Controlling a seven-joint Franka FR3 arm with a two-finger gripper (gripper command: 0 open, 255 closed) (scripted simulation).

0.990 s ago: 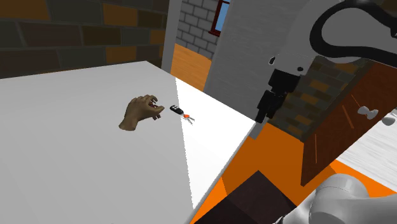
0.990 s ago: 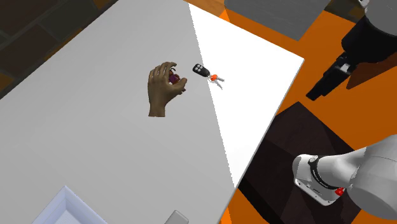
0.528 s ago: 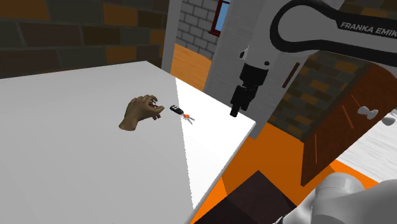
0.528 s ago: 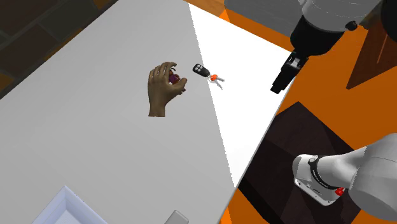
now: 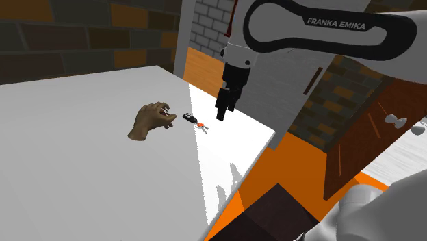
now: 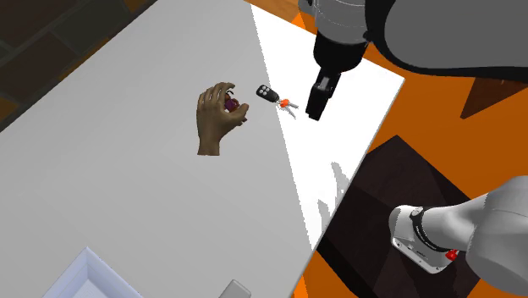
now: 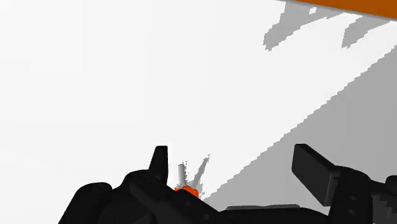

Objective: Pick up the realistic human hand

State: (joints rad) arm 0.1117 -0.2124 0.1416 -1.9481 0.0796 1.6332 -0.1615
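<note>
Wrist view shows the jaws spread apart, with the table and a bunch of keys showing between the gripper's (image 7: pixel 235 167) two black fingers. The orange-tagged bunch of keys (image 7: pixel 188 181) peeks out just beside one finger.

A second ago the gripper (image 5: pixel 222 109) hung beyond the table's edge over the orange floor. Half a second ago it stood above that edge, and now it hovers over the sunlit strip of the table (image 5: pixel 68 144), near the keys (image 5: pixel 202 126) and their black fob (image 5: pixel 187 118). My judgement is that the approach is well under way, but the grasp is not begun. The gripper is high, and the hand lies further on past the keys.

That brown human hand (image 5: pixel 149 121) rests on the shaded part of the table, just beside the fob and apart from the gripper. In the second exterior view the hand (image 6: pixel 218 118) has its long axis running from the wrist stump, toward that view's bottom, up to the knuckles. The fingers curl over toward the fob (image 6: pixel 266 92) at that view's right. A dark reddish patch sits inside the curl, possibly a small object or only the palm's shading. Closing across the narrow wrist or palm, square to that axis, looks the likelier hold.
</note>
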